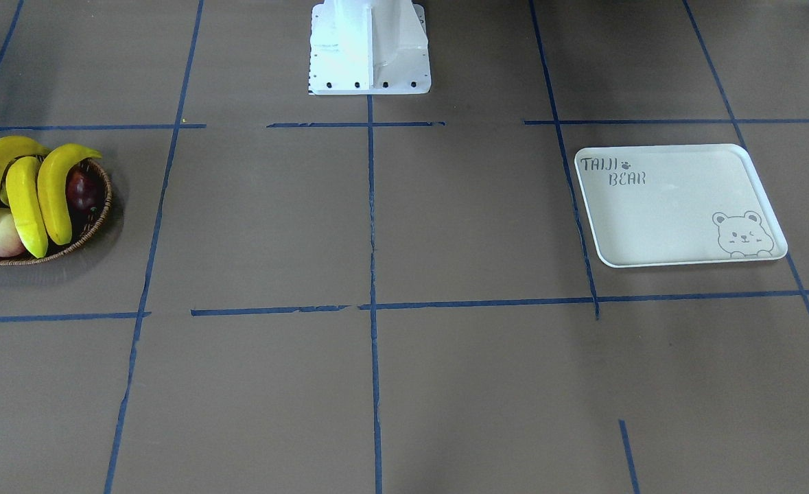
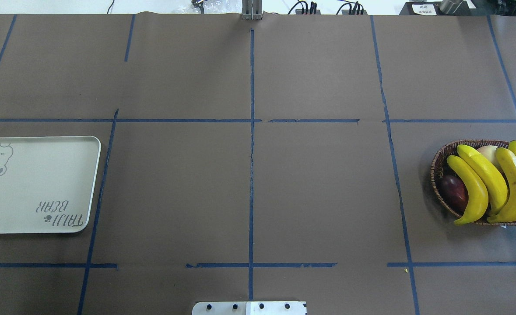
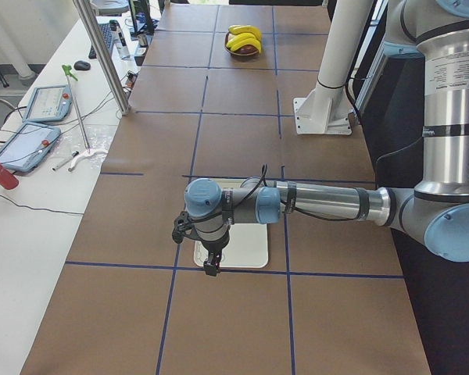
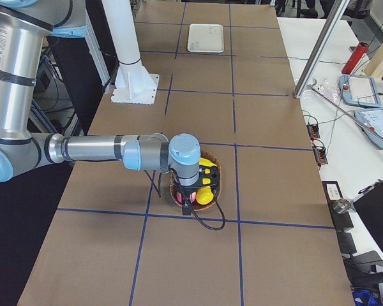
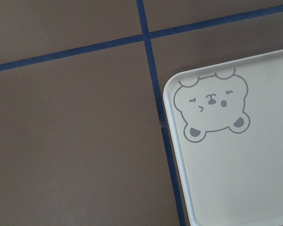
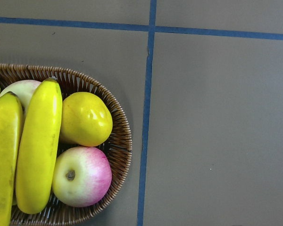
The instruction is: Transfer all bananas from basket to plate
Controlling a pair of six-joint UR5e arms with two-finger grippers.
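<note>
Several yellow bananas (image 2: 485,177) lie side by side in the brown wicker basket (image 2: 435,170) at the table's right end; they also show in the front view (image 1: 25,206) and the right wrist view (image 6: 37,150). The cream "TAIJI BEAR" plate (image 2: 34,183) lies bare at the left end and shows in the left wrist view (image 5: 236,179). My left gripper (image 3: 212,268) hangs over the plate's outer end. My right gripper (image 4: 187,207) hangs over the basket (image 4: 176,191). Both show only in side views, so I cannot tell whether they are open or shut.
The basket also holds a dark red fruit (image 2: 454,192), a round yellow fruit (image 6: 85,117) and a pink-and-green apple (image 6: 82,176). The white robot base (image 1: 370,48) stands at the table's middle edge. A metal post (image 3: 102,55) stands at the far edge.
</note>
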